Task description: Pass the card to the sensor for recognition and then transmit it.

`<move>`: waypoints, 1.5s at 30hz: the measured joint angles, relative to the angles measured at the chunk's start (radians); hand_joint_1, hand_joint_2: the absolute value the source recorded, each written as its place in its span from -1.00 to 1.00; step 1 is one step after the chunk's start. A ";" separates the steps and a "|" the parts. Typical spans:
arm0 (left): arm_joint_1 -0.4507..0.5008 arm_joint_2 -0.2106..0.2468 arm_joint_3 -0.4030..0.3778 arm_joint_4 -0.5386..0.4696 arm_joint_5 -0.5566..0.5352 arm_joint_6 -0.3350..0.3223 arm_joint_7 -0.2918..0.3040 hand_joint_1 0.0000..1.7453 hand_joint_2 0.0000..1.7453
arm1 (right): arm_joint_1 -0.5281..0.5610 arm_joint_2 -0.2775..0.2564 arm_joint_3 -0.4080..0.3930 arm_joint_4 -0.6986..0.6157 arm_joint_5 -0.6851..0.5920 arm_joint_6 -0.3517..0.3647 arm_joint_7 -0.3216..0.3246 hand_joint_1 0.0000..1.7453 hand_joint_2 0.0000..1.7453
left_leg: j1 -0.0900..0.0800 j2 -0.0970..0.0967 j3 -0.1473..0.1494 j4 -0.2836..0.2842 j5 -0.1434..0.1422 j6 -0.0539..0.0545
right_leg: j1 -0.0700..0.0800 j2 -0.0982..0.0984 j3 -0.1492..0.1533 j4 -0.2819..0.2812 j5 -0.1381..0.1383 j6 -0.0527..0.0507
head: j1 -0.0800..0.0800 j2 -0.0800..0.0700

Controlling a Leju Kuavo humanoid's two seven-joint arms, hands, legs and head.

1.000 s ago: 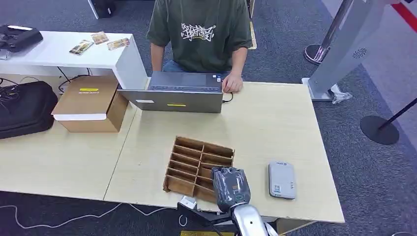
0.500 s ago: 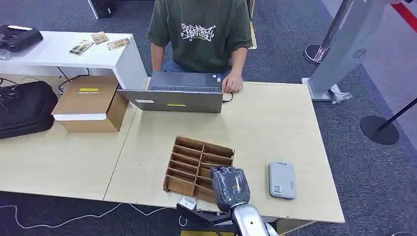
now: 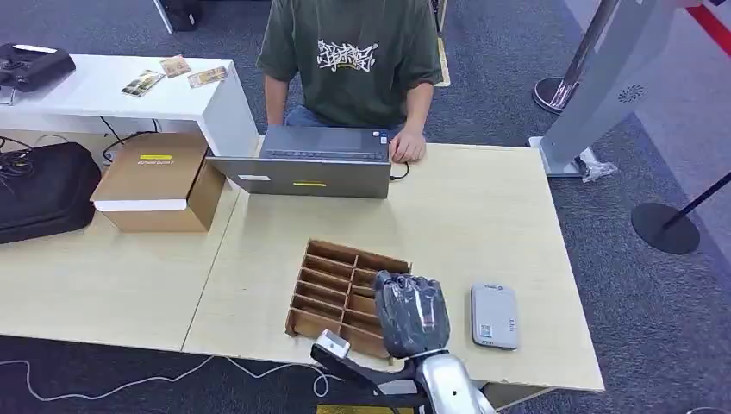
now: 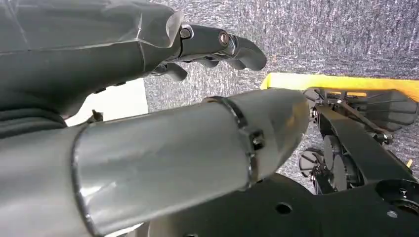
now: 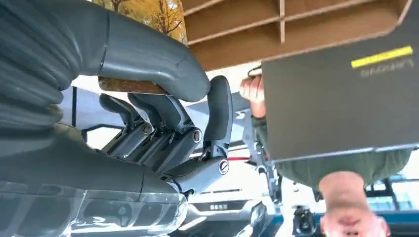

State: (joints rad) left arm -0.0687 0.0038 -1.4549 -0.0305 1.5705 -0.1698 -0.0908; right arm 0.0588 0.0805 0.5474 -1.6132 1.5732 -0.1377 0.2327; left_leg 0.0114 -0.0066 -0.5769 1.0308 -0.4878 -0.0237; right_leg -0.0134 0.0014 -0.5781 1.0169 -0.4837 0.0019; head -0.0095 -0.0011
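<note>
The right hand (image 3: 412,313) is raised over the near right corner of the cardboard divider tray (image 3: 332,287), its back toward the head camera. In the right wrist view the thumb (image 5: 148,59) presses a card (image 5: 143,15), printed with yellow autumn trees, against the curled fingers (image 5: 163,118), so the hand grips the card by its edge; the rest of the card runs out of the picture. The grey card sensor (image 3: 494,316) lies flat on the table (image 3: 483,216) just to the right of the hand, apart from it and from the tray. The left hand (image 4: 148,47) hangs low beside the robot's body above grey carpet (image 4: 316,34), fingers loosely extended and apart with nothing in them. Across the table a person in a green shirt (image 3: 352,60) sits behind a grey laptop (image 3: 310,164), one hand resting by its right edge. To the left, a brown cardboard box (image 3: 159,181) stands on a second pale table (image 3: 95,276) next to a black bag (image 3: 43,190). Behind it a white shelf (image 3: 112,90) carries a few more cards (image 3: 175,72). A grey stand (image 3: 603,78) and a post with a round base (image 3: 668,226) stand on the carpet at the right.
</note>
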 joint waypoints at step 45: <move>0.014 0.000 0.011 0.000 0.000 0.006 0.006 -1.00 -1.00 | 0.164 0.179 -0.553 -0.118 -1.216 -0.286 -0.333 1.00 1.00 | 0.000 0.000 0.000 0.000 0.000 0.000 | 0.000 0.000 0.000 0.000 0.000 0.000 | 0.000 0.000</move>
State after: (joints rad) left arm -0.0547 0.0042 -1.4439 -0.0305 1.5702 -0.1640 -0.0843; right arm 0.2230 0.2594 -0.0060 -1.7311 0.3571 -0.4242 -0.1003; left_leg 0.0112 -0.0068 -0.5770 1.0308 -0.4879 -0.0236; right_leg -0.0135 0.0012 -0.5783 1.0167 -0.4837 0.0019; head -0.0096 -0.0011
